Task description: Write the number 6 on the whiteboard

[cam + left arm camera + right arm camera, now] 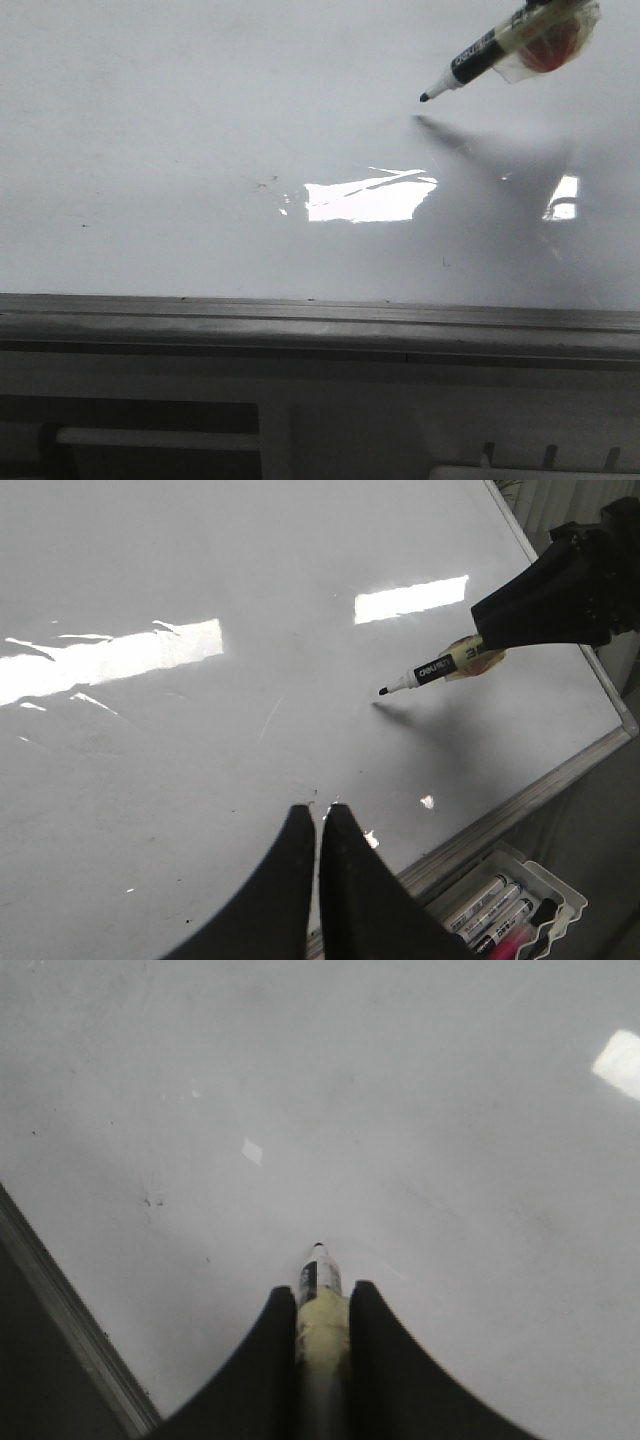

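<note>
Gripping a marker [490, 52] between its two dark fingers, the right gripper [322, 1320] held the pen slanted over the whiteboard [200, 120], black tip pointing down and toward the robot's left. In the left wrist view the tip hung just above the glossy surface, with its shadow close beside it, so whether it touched the board could not be told. The marker's barrel was wrapped in yellowish tape where the fingers pinched it. No drawn line of the number 6 was visible on the board; only faint specks and scuffs and bright glare patches showed. The left gripper [318, 825] hovered over the near part of the board with its fingers pressed together, holding nothing. Beyond the board's grey frame edge [320, 320], a small white tray [520, 905] held several spare markers.
</note>
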You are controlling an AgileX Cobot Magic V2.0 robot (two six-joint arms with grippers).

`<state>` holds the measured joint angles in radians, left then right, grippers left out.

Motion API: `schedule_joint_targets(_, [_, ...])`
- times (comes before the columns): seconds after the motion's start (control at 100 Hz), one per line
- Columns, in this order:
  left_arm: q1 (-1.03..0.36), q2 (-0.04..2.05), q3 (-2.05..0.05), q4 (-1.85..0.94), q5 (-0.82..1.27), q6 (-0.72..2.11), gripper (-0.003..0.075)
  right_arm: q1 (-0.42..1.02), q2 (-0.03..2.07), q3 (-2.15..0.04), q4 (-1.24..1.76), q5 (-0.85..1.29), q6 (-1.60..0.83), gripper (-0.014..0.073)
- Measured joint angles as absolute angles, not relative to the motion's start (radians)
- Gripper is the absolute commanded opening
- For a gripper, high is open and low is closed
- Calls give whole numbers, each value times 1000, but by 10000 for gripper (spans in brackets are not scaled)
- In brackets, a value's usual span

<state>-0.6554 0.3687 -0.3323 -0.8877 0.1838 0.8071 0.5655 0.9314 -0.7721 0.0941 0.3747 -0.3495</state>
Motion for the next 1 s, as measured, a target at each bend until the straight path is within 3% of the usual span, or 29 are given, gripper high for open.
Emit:
schedule_joint_targets(0.58, [-655,369,-332,-888,184,807,-19,500,953,-776,120,342,-326,-51])
schedule_joint_targets(1.0, [-653,369,-332,-889,184,807,-19,499,953,-779,209,516,-324,-52])
